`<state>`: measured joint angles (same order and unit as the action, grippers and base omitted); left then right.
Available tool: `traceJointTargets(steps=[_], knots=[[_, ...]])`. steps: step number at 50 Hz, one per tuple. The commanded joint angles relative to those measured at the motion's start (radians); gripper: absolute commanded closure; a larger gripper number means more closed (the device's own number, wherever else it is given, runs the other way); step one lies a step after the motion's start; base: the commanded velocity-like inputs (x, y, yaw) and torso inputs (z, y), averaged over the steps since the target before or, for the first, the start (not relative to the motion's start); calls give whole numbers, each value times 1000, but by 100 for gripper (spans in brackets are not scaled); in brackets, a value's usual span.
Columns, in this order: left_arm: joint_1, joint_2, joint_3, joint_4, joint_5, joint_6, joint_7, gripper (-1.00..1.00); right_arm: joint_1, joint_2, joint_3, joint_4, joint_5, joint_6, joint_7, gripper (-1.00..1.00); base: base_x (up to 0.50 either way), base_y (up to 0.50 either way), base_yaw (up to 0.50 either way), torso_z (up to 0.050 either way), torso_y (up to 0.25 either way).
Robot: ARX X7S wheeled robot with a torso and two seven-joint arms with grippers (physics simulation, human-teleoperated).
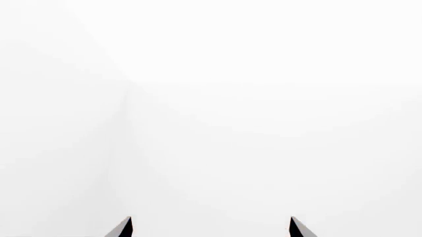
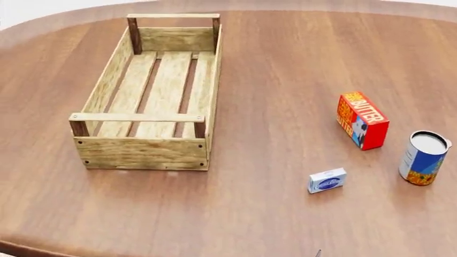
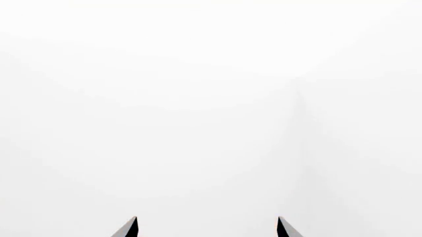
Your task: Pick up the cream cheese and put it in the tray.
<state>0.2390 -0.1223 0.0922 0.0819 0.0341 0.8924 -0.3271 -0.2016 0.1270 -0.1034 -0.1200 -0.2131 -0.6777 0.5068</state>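
Nearest, on the wooden table (image 2: 271, 69), the cream cheese (image 2: 328, 180), lying flat, small and pale with a dark blue oval, well apart from the tray (image 2: 146, 153). Just past it to the right, the blue-and-orange can (image 2: 423, 158), upright, and behind that the red butter box (image 2: 362, 120), both clear of the little box. Farthest back and to the left, the long tray, open on top, nothing inside but slats. No arm over the table yet. Left gripper (image 1: 211, 228) and right gripper (image 3: 205, 228) both spread wide, holding nothing, facing plain white. Probably best with the right one, being the closer side: come straight down over the little box, pinch across its short sides, stay away from the can, lift high over the tray wall, then set down softly on the slats.
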Motion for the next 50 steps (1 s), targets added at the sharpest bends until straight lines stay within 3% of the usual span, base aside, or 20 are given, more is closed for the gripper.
traceJointTargets(steps=[1, 37, 50], knots=[[-3, -10, 10, 0, -5, -8, -13, -100, 2, 11, -11, -8, 18, 25, 6, -100, 66, 344, 0, 0, 0], [-4, -33, 32, 11, 0, -22, -51, -100, 10, 42, -40, -16, 70, 52, 25, -100, 104, 344, 0, 0, 0], [-5, -43, 40, 6, -5, -12, -61, -100, 8, 51, -47, -26, 93, 66, 30, -100, 140, 167, 0, 0, 0]])
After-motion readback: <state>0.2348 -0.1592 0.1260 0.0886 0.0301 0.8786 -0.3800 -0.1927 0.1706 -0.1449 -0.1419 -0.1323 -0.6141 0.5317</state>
